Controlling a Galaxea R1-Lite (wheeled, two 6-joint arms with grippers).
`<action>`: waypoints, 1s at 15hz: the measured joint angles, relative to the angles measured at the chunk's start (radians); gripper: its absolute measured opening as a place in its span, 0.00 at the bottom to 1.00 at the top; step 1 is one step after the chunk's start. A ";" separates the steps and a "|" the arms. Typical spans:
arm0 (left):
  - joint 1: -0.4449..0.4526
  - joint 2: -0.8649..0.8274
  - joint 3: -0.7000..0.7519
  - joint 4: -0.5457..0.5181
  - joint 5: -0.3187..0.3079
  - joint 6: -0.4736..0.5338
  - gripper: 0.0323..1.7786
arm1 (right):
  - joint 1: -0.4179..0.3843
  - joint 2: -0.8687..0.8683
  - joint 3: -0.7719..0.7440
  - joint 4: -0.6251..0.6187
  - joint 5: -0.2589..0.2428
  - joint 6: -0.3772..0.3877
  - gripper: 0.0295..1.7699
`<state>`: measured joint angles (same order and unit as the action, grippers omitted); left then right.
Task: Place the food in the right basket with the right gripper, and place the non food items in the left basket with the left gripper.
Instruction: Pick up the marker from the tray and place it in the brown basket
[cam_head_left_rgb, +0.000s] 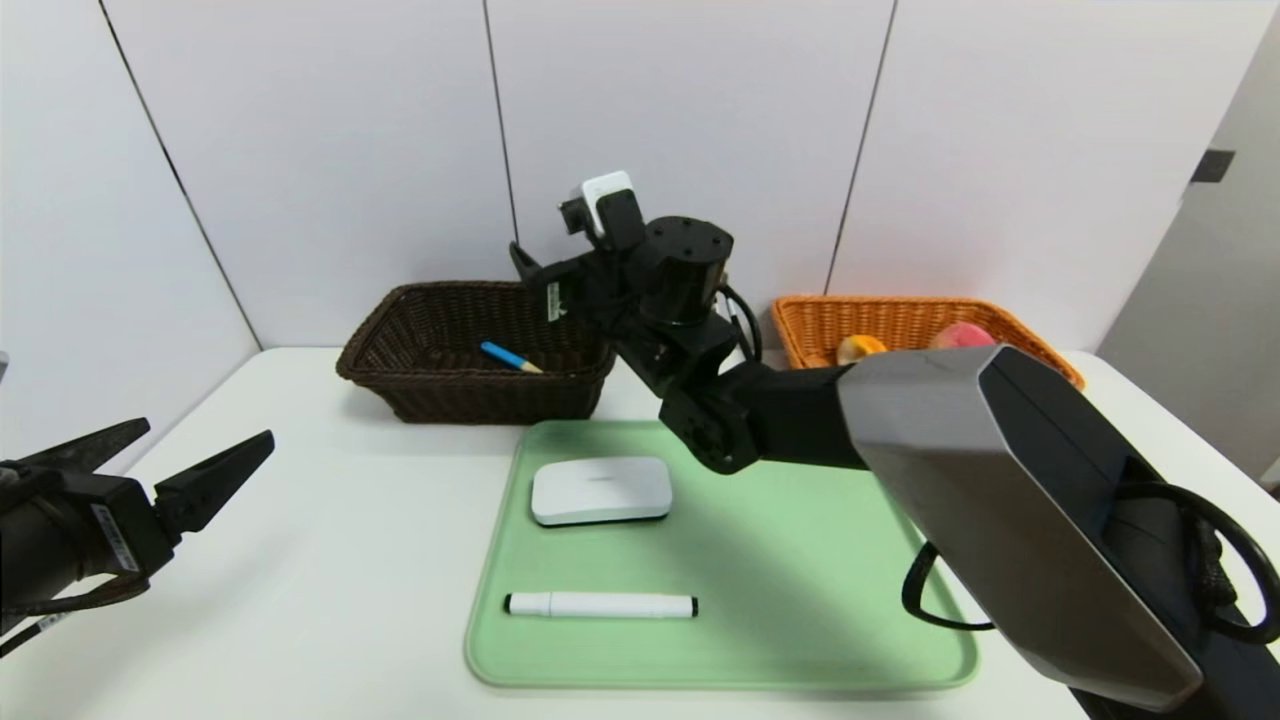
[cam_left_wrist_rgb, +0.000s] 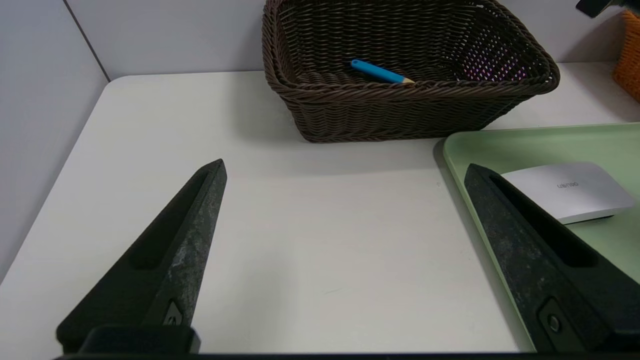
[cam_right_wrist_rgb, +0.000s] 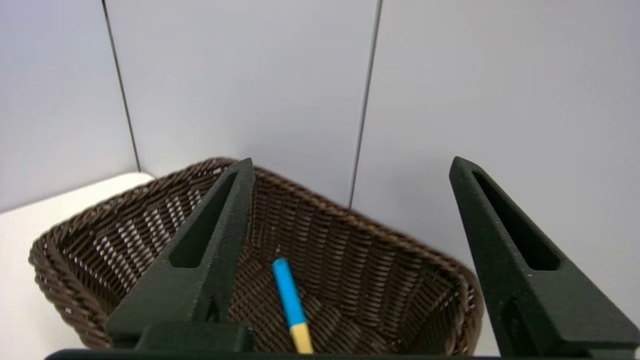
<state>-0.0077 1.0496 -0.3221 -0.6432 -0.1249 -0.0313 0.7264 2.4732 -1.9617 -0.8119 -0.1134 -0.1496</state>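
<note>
Upper centre of frame, right gripper (cam_right_wrist_rgb: 350, 160), jaws apart, by dark basket (cam_head_left_rgb: 480, 398); left gripper (cam_head_left_rgb: 208, 430), lower left, jaws apart too. Arms might collide if left reaches in now; marker (cam_head_left_rgb: 600, 605) could roll if nudged. Marker: lower centre, green tray (cam_head_left_rgb: 800, 620), long axis left-right, ends pointing sideways.

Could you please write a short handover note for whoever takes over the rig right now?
Right gripper: open and empty, above the dark brown wicker basket.
Left gripper: open and empty, over the white table left of the green tray.
Done: blue-handled yellow spoon in the brown basket; pink-red fuzzy peach and cream bun with orange-yellow top in the orange wicker basket.
Left: flat white rounded box and white black-ended marker, both on the tray, for the brown basket with the left gripper.
</note>
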 joint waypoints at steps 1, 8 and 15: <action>0.000 0.000 -0.003 0.000 0.000 -0.002 0.95 | -0.011 -0.021 0.000 0.004 -0.003 -0.002 0.80; 0.001 0.003 -0.033 0.001 -0.002 -0.004 0.95 | -0.232 -0.300 0.171 0.134 -0.008 -0.193 0.90; 0.000 0.021 -0.073 0.003 -0.001 -0.023 0.95 | -0.522 -0.751 0.648 0.223 -0.004 -0.230 0.94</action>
<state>-0.0077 1.0709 -0.3953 -0.6402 -0.1264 -0.0547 0.2043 1.7221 -1.3134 -0.5891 -0.1179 -0.3800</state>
